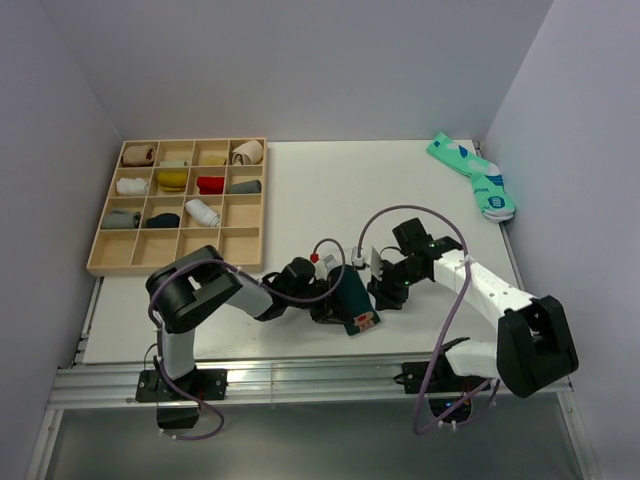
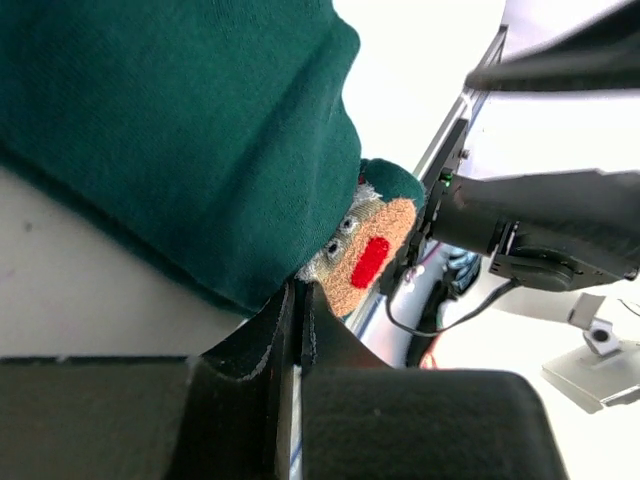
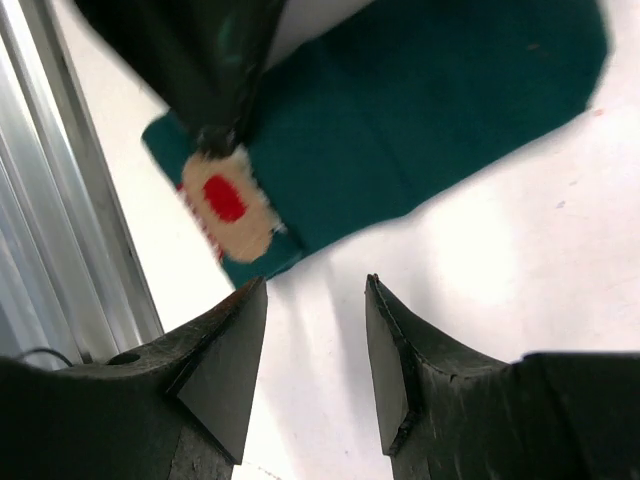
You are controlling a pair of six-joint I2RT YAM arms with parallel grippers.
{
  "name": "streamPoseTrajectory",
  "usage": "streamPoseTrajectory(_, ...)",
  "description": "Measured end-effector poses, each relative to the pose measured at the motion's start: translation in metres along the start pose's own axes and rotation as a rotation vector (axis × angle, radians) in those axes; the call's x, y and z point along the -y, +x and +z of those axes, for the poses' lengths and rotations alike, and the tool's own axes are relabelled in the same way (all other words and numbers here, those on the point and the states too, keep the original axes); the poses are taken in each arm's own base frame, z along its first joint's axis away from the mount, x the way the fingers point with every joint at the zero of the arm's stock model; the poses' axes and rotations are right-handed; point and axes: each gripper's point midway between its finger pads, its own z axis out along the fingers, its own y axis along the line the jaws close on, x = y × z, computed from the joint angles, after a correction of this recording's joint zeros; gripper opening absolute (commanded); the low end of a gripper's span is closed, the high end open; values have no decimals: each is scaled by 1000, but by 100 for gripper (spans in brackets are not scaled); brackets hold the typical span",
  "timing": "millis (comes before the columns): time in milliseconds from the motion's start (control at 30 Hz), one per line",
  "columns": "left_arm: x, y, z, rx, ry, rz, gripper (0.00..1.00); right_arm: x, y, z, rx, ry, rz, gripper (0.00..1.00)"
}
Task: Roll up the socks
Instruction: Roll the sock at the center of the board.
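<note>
Dark green sock (image 1: 350,296) lies near the desk's (image 1: 300,190) near edge. Left pincer (image 2: 297,305) clenched on its cuff. Right pincer (image 3: 313,290) released, empty, just beside the sock.

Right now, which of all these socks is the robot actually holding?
The dark green sock with the red-and-tan figure: the left gripper pinches its cuff. The mint-green pair lies in the far right corner; rolled socks sit in the wooden tray.
</note>
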Motion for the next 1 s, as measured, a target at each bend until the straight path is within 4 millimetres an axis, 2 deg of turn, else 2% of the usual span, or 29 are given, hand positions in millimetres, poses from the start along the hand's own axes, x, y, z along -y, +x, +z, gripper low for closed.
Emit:
streamPoseTrajectory(167, 5, -7, 2, -75, -52, -51, 0, -13, 14, 0, 4, -4, -104, 51)
streamPoseTrajectory(500, 5, -19, 3, -179, -149, -110, 0, -28, 14, -4, 59, -20, -274, 49)
streamPoseTrajectory(867, 2, -17, 6, -250, -165, -156, 1, -60, 19, 19, 28, -81, -398, 47)
streamPoseTrajectory(1000, 2, -16, 7, -262, -158, -161, 0, -60, 18, 26, 11, -61, -427, 43)
